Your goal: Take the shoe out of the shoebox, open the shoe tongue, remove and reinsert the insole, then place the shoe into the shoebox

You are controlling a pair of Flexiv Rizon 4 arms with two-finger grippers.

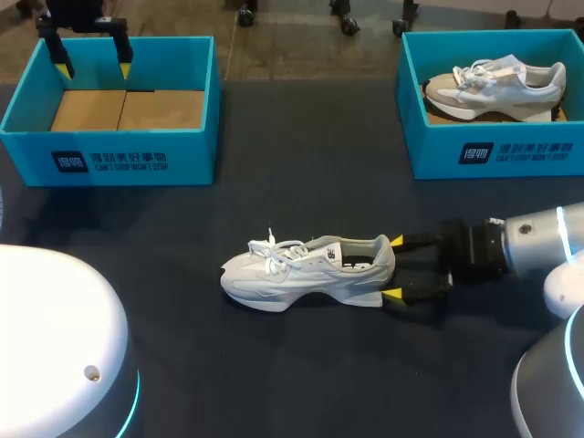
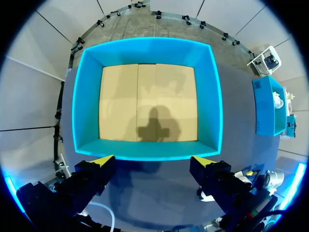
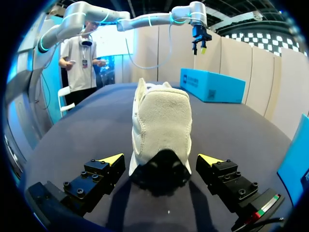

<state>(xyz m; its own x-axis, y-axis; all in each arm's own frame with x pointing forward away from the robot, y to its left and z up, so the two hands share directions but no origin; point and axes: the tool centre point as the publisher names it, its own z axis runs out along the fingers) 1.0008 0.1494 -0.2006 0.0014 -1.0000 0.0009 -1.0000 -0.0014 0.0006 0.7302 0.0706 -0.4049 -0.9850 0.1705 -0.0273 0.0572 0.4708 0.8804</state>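
Observation:
A white shoe [image 1: 310,269] lies on its sole in the middle of the dark table, toe to the left and heel to the right. My right gripper [image 1: 394,267] is at its heel, open, one yellow tip on each side. The right wrist view shows the heel [image 3: 161,125] between the fingers of that gripper [image 3: 161,160], with small gaps on both sides. My left gripper [image 1: 94,68] hangs open above the far-left blue shoebox [image 1: 137,160]. In the left wrist view this gripper [image 2: 153,162] looks down into the box [image 2: 145,50], which holds only a cardboard floor.
A second blue shoebox [image 1: 493,151] stands at the far right with another shoe [image 1: 497,84] inside. In the right wrist view my left arm's gripper [image 3: 199,41] hangs over the far box [image 3: 212,84].

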